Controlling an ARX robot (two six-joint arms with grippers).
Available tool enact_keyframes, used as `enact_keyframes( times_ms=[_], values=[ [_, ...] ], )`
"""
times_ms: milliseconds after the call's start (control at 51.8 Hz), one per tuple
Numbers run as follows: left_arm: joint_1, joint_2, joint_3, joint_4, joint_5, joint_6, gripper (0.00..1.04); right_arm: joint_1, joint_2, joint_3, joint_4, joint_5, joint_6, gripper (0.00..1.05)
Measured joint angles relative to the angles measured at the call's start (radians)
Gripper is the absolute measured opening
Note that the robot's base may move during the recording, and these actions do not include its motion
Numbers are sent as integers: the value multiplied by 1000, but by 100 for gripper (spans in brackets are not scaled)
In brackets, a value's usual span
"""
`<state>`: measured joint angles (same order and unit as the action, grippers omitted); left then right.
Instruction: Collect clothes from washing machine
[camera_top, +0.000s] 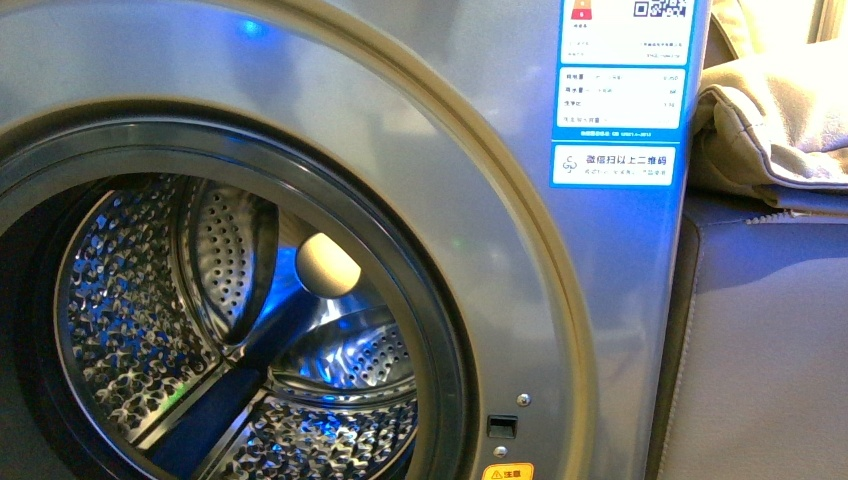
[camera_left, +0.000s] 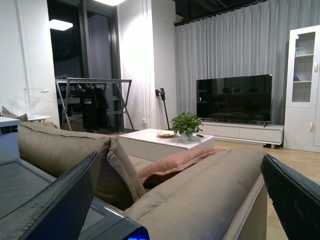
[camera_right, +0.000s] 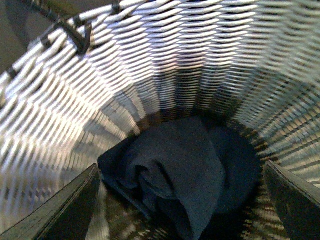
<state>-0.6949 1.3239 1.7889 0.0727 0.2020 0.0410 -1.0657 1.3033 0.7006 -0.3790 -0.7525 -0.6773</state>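
1 front view of the washing machine (camera_top: 560, 330) only, clothes (camera_right: 185, 175) in wicker basket (camera_right: 75, 130) under wide right tool (camera_right: 182, 207), left tool (camera_left: 185, 200) wide

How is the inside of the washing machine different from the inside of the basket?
The washing machine drum is shiny steel dotted with small holes; the basket is pale woven wicker. No clothing shows in the visible part of the drum; the basket holds the crumpled dark blue clothes at its bottom. Both are round and hollow.

Each wrist view shows a tool (camera_left: 175, 200) (camera_right: 180, 200) with two flat, black, wedge-shaped fingers.
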Motion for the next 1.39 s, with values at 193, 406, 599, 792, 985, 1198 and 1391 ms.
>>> enact_keyframes(
  times_ms=[193,406,599,792,985,1198,1391],
  values=[
    [0,0,0,0,0,0,98,-38,-70,102,-54,-148,-147,97],
    [0,0,0,0,0,0,98,26,-212,174,156,-276,126,97],
    [0,0,0,0,0,0,98,83,-302,174,475,-254,481,97],
    [0,0,0,0,0,0,98,172,-371,174,737,-155,876,97],
    [0,0,0,0,0,0,98,355,-491,174,742,-33,1080,97],
    [0,0,0,0,0,0,98,591,-632,140,634,104,1085,97],
    [0,0,0,0,0,0,98,893,-809,11,602,399,912,97]
  ],
)
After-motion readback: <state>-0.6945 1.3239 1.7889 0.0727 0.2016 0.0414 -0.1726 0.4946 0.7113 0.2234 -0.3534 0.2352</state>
